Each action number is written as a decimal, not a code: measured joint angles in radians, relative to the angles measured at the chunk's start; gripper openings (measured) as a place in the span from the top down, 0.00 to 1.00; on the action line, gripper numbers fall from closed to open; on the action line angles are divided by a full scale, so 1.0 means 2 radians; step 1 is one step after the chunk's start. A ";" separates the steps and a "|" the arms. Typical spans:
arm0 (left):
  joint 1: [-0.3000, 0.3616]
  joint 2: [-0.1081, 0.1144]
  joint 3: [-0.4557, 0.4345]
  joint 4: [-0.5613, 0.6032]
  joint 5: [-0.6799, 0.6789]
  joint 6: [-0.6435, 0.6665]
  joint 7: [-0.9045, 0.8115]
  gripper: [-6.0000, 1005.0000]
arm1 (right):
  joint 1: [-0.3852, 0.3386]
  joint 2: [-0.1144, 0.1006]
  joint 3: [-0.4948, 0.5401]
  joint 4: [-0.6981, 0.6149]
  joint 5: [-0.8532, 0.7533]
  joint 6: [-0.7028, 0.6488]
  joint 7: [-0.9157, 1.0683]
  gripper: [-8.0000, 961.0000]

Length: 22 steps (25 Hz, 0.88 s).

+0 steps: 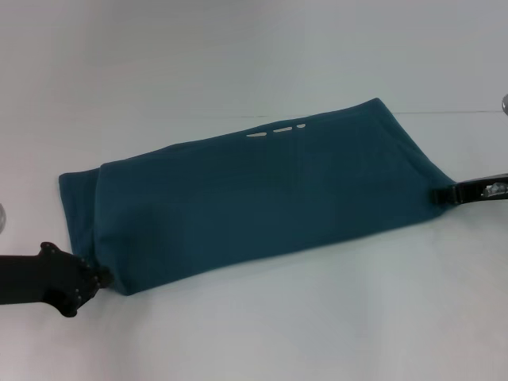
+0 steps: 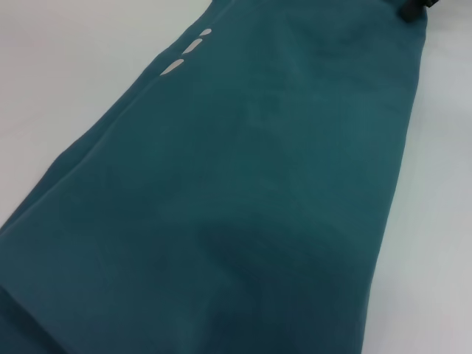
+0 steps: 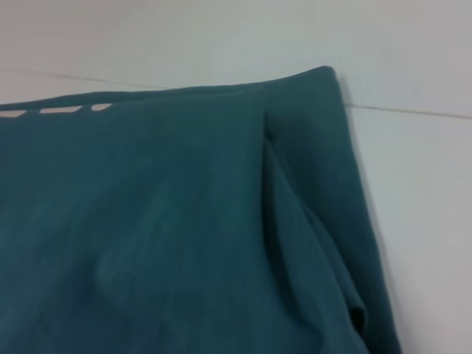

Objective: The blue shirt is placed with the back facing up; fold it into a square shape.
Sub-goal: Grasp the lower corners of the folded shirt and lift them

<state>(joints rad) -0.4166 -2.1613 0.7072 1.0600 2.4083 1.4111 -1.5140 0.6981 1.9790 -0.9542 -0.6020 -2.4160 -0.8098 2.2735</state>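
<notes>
**Blue shirt lies folded into a long strip, a gripper at each end**

In the middle of the plain white table (image 1: 238, 333) lies the big, soft, dark teal-blue shirt (image 1: 262, 198). It is folded into a long band that runs from the near left side up toward the far right side. A few small white marks (image 1: 276, 129) peek out along its far edge. At the left end, a second layer of cloth sticks out from under the top layer.

The black left gripper (image 1: 101, 277) sits at the near left corner of the shirt, touching the cloth. I cannot tell if it is pinching or let go. The black right gripper (image 1: 444, 194) sits at the right corner, touching the cloth. I cannot tell its grip either.
</notes>
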 joint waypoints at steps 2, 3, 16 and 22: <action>0.001 0.000 0.000 0.000 0.000 -0.001 0.000 0.94 | 0.002 0.000 0.000 0.003 0.000 0.000 -0.001 0.37; 0.001 0.001 0.000 0.000 0.000 -0.002 0.000 0.94 | 0.002 0.000 -0.001 0.004 0.000 0.000 -0.001 0.41; 0.002 0.002 0.000 -0.001 0.006 0.002 -0.002 0.94 | -0.022 0.031 -0.025 -0.038 -0.041 0.023 0.015 0.90; 0.002 0.002 0.000 -0.001 0.015 0.013 -0.003 0.94 | -0.080 0.060 -0.036 -0.142 -0.041 -0.017 0.017 0.96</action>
<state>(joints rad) -0.4117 -2.1567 0.7070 1.0584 2.4383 1.4375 -1.5206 0.5373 2.0984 -1.0253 -0.8863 -2.4983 -0.8447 2.3066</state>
